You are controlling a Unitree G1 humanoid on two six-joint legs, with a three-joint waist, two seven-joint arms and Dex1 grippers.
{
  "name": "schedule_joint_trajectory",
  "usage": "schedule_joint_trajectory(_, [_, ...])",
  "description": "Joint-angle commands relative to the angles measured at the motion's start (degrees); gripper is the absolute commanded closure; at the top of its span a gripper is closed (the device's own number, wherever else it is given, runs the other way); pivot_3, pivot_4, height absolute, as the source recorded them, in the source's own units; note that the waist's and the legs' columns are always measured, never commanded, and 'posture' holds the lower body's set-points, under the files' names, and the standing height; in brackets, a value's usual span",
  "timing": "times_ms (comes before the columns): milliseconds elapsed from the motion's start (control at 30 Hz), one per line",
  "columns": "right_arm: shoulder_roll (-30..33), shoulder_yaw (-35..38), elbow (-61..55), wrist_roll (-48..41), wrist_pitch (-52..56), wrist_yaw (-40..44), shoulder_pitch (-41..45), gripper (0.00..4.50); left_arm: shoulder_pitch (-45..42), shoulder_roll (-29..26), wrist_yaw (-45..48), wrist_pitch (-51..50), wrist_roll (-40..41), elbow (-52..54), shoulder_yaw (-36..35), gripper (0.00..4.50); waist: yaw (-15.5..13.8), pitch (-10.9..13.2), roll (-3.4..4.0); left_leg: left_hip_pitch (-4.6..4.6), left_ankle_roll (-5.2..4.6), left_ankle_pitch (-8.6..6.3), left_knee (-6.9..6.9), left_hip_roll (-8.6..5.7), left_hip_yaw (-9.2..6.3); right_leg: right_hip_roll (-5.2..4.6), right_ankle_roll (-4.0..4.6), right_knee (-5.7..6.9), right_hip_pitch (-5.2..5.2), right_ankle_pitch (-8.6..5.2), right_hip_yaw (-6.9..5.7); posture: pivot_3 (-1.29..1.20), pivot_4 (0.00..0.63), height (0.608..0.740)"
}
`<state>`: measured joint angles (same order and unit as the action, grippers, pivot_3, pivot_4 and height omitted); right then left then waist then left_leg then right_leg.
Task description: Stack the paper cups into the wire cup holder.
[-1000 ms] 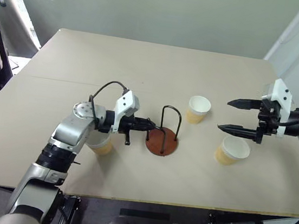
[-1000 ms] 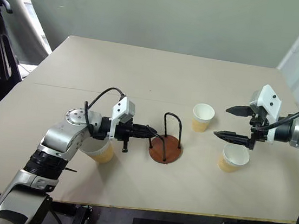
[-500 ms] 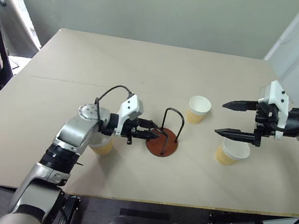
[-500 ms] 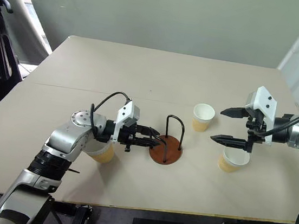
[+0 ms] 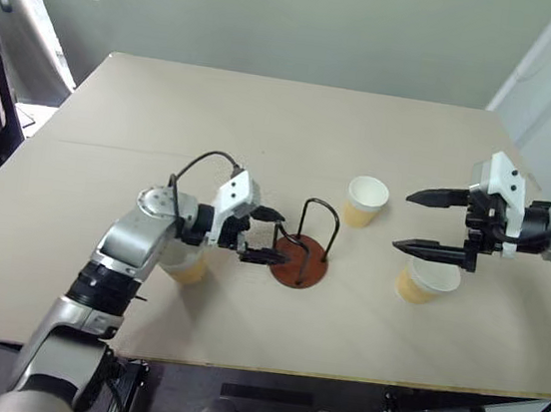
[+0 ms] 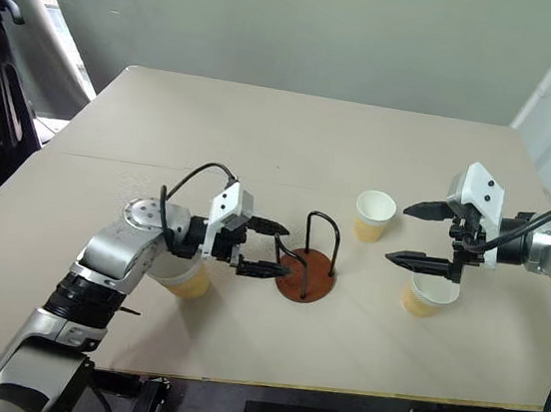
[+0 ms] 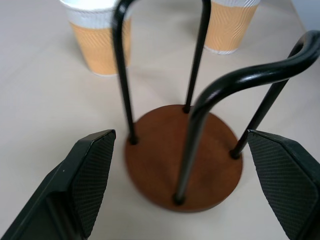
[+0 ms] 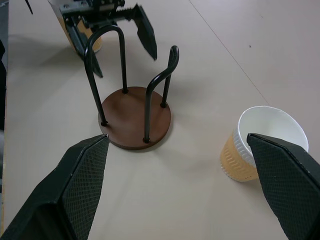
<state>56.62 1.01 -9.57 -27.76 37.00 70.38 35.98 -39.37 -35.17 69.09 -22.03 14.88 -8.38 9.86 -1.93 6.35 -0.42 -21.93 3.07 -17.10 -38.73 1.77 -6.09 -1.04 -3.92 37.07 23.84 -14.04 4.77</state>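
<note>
Left gripper [image 5: 264,235] has spread beside the empty wire cup holder [image 5: 299,261].

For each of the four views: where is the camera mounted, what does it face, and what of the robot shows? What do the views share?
Left and right eye views: head, looking down at the table; both arms show.
Left wrist view: left wrist, facing the wire cup holder between open left claw fingers.
Right wrist view: right wrist, facing the holder and a paper cup; open right claw fingers.
Shared: the holder.
</note>
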Motion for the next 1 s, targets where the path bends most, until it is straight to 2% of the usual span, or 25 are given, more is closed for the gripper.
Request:
schedule_joint_trajectory(33, [-0.14, 0.24, -0.72, 0.52, -1.18, -0.48, 1.50, 0.00, -1.89, -1.83, 1.17, 3.95, -1.47, -1.79, -0.95, 0.02, 0.04, 0.00, 0.00, 0.00, 0.00, 0.00, 0.00, 0.00, 0.00, 0.00, 0.00, -0.01, 0.00, 0.00, 0.00, 0.00, 0.150, 0.740])
schedule_joint_trajectory(167, [-0.35, -0.01, -0.09, 1.34, -1.78, -0.54, 1.85, 0.00, -2.76, -3.38, 1.82, 8.00, -3.36, -5.07, -0.98, 0.02, 0.05, 0.00, 0.00, 0.00, -0.01, -0.01, 0.01, 0.01, -0.01, 0.00, 0.00, -0.01, 0.01, 0.00, 0.01, 0.00, 0.150, 0.740])
schedule_joint_trajectory(467, [1.61, -0.05, -0.43, 1.61, -1.29, 1.09, 1.35, 0.00, -4.42, -4.16, 1.75, 10.00, -3.17, -8.26, -2.92, 0.02, 0.01, 0.00, 0.00, -0.01, -0.05, -0.03, 0.01, 0.01, -0.01, -0.01, 0.00, -0.01, 0.01, 0.00, 0.01, 0.00, 0.150, 0.740])
schedule_joint_trajectory(600, [6.45, 1.91, -3.00, 1.06, -0.42, 3.32, -3.19, 0.00, -4.73, -3.47, 1.36, 9.70, -2.26, -8.54, -3.88, 0.02, -0.25, 0.00, 0.00, -0.05, -0.05, -0.03, 0.01, 0.00, -0.01, -0.01, 0.00, -0.04, 0.00, 0.00, 0.00, 0.00, 0.150, 0.740])
schedule_joint_trajectory(867, [10.57, 6.10, -9.28, -1.82, 2.36, 3.07, -11.39, 0.00, -5.55, -1.89, 2.08, 10.11, -1.09, -8.81, -4.70, 0.02, -0.29, 0.00, 0.00, -0.08, -0.07, -0.05, -0.01, 0.01, 0.06, 0.00, 0.00, -0.04, 0.00, -0.01, 0.01, 0.00, 0.150, 0.740])
schedule_joint_trajectory(1000, [11.97, 6.30, -11.77, 0.00, 0.65, 2.87, -16.84, 0.00, -7.11, -0.83, 3.01, 8.89, 0.60, -8.89, -5.16, 0.02, -0.31, 0.00, 0.00, -0.09, -0.09, -0.06, -0.07, -0.02, 0.14, 0.00, -0.02, -0.04, -0.01, 0.00, 0.02, 0.00, 0.150, 0.740])
